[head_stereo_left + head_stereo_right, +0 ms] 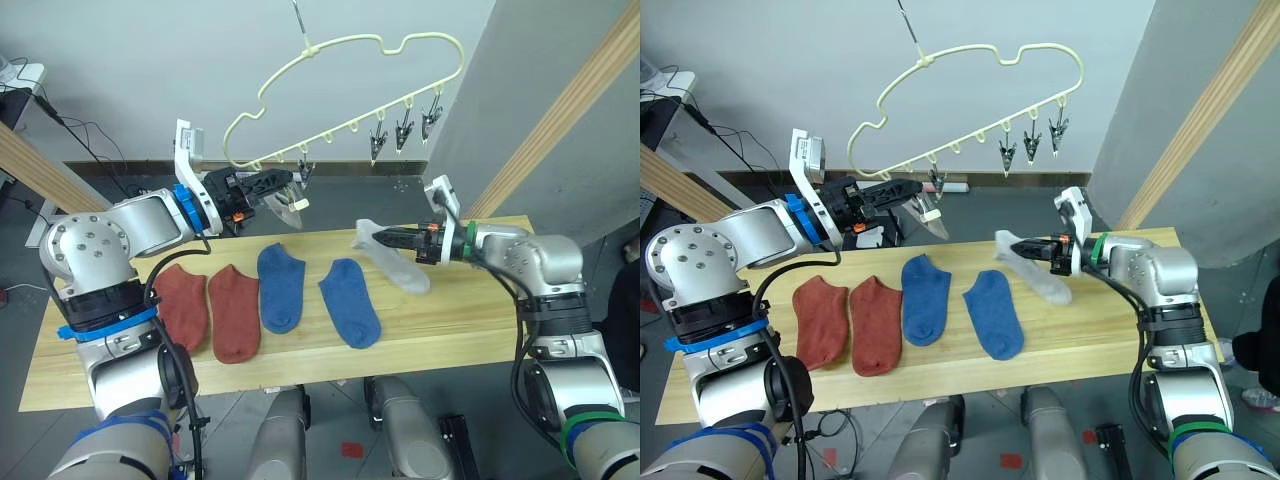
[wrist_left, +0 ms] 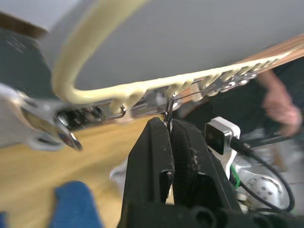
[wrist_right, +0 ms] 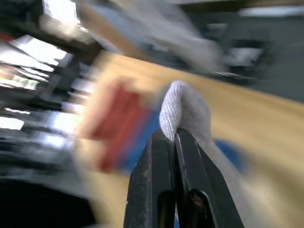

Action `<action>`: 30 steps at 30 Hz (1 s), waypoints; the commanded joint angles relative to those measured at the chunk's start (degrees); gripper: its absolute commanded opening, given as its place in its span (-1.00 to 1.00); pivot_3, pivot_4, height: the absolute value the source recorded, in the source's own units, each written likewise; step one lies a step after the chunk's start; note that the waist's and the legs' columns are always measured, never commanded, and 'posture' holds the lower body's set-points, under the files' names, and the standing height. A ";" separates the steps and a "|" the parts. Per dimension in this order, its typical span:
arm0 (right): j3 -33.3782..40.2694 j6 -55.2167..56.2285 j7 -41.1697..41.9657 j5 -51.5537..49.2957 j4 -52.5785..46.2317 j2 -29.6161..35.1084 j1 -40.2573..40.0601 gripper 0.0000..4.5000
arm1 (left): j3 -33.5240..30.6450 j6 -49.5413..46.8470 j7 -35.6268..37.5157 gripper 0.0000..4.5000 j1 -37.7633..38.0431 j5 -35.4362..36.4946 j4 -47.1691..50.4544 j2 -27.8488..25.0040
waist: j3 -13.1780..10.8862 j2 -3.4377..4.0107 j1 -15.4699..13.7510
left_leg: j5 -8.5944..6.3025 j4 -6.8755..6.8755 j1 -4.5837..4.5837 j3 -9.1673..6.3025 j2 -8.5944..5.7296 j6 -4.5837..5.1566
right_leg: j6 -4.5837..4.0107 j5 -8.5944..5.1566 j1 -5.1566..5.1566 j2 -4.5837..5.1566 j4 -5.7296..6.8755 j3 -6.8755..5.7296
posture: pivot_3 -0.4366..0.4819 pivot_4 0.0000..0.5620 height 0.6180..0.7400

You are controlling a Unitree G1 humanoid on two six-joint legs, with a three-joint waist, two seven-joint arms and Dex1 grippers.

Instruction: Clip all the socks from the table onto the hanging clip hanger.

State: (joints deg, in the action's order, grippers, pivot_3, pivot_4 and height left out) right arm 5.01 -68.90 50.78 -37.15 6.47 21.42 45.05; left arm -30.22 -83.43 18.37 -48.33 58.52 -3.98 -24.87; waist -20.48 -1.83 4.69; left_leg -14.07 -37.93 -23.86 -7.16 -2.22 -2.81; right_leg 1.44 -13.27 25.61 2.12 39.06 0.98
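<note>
The pale-yellow clip hanger [image 1: 350, 90] hangs above the table's [image 1: 450, 335] far edge, with small grey clips [image 1: 403, 133] along its lower bar. My left gripper [image 1: 287, 184] is shut on one clip [image 2: 169, 107] near the hanger's left end, and a light grey sock [image 1: 292, 208] dangles just below it. My right gripper [image 1: 388, 238] is shut on the cuff end of another light grey sock [image 1: 402, 266], lifted over the table's right part. Two rust-red socks [image 1: 183, 305] [image 1: 235, 312] and two blue socks [image 1: 281, 286] [image 1: 351, 300] lie flat on the table.
A slanted wooden beam [image 1: 565, 105] rises at the right and another beam [image 1: 35, 170] stands at the left. Cables lie on the floor behind the table. A person's hand [image 2: 280, 102] shows in the left wrist view beyond the table.
</note>
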 commanded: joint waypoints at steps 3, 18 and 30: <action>7.31 -11.19 -6.62 -8.64 1.92 -8.59 4.72 -0.99 | -8.05 -6.77 -7.73 -1.00 -2.86 1.66 -8.05 3.57 | 0.01 0.01 -0.10 | 0.01 -0.02 0.03 -0.03 -0.02 0.00 | 0.00 0.00 -0.02 0.01 0.02 -0.03 | -0.18 0.26 1.00; 7.79 -8.59 -9.71 -9.97 5.25 -11.51 7.51 -0.99 | -8.39 -9.07 -14.39 -1.00 -2.32 10.54 -8.48 3.70 | 0.00 0.01 -0.40 | -0.01 0.03 -0.04 0.05 -0.06 -0.02 | 0.00 0.00 0.08 0.06 -0.01 0.03 | -0.15 0.30 1.00; 8.65 -10.26 -9.98 -15.39 3.89 -10.47 7.81 -0.99 | -8.58 -8.77 -14.53 -1.00 -2.21 10.06 -8.96 2.70 | 0.00 0.01 -0.39 | -0.01 0.06 -0.04 0.09 -0.07 -0.02 | 0.01 0.00 0.08 0.06 -0.04 0.05 | -0.15 0.31 1.00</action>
State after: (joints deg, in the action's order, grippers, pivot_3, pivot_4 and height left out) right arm 12.82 -79.50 40.31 -50.79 12.51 10.79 52.19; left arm -39.70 -90.75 4.60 -52.25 69.28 -12.93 -21.47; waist -20.47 -1.82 4.30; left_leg -14.08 -37.87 -23.90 -7.07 -2.29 -2.83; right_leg 1.45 -13.27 25.69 2.18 39.02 1.03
